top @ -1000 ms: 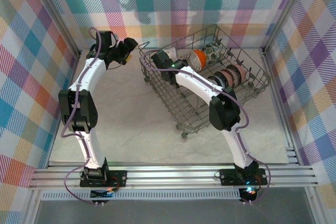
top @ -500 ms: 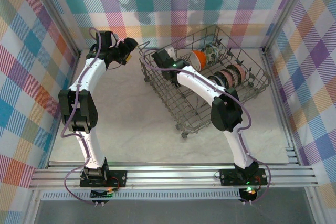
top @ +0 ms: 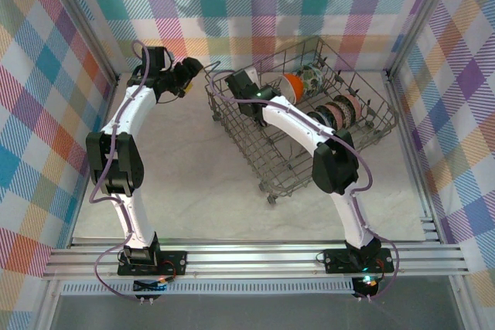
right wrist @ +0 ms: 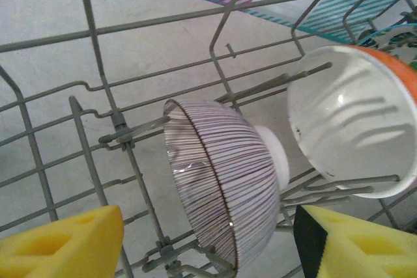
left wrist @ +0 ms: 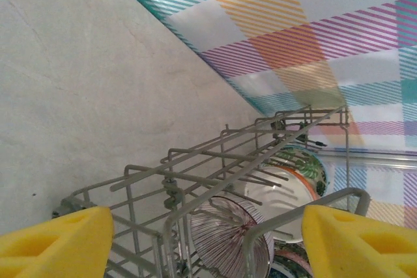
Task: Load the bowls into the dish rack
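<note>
Right hand (right wrist: 207, 244) sits above the dish rack (top: 255, 156), at the rack's 9 o'clock end. Its yellow pads are spread wide and neither one touches anything. Straight ahead, the striped bowl (right wrist: 221, 180) stands on edge, wedged between the tines (right wrist: 273, 83), and it looks to be bearing on the wire alone. That tilt makes sense, since a bowl on its rim drains and leaves room for a neighbour.

At the striped bowl's 2 o'clock the orange bowl (right wrist: 355, 128) leans the same way, white inside facing us, close by but not quite touching. From above, the floral bowl (top: 313, 76) and a row of dark bowls (top: 334, 113) fill the rack out toward 3 o'clock.

Left hand (left wrist: 207, 245) hangs outside the rack at the 11 o'clock corner of the counter (top: 186, 168). Its pads are wide too, with nothing between them, so it is well clear of its partner. I can't make out any bowl out on the counter, so my read is that the loading is nearly wrapped up.
</note>
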{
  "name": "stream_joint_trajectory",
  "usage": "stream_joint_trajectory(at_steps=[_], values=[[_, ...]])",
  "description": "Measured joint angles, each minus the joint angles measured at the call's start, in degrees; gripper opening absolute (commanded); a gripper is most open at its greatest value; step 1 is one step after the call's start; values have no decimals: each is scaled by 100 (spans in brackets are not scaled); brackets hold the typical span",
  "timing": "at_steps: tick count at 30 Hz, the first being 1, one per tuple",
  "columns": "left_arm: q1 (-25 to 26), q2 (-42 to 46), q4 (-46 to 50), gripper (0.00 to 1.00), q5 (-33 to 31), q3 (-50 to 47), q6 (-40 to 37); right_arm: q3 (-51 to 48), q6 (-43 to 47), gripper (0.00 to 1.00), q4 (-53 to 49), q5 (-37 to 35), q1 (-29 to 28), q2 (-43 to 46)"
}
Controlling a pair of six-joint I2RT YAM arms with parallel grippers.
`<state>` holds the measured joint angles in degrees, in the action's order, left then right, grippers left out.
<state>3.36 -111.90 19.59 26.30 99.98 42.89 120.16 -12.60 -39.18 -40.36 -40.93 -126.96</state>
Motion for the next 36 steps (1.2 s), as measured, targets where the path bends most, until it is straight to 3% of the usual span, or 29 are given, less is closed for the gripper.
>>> stream_joint_trajectory(at_steps=[11,19,30,36], values=[[396,748,678,82,-813,0,-533,221,304,80,-116,-227,435,439],[1235,1434,1292,82,-1744,0,-706,-105,496,81,-136,-92,763,1392],[2610,1897,2282,77,-2736,-680,-590,-2358,411,81,-101,315,1067,3274],[2883,1897,2594,70,-3040,-691,-487,-3169,339,82,-46,404,1189,3945]])
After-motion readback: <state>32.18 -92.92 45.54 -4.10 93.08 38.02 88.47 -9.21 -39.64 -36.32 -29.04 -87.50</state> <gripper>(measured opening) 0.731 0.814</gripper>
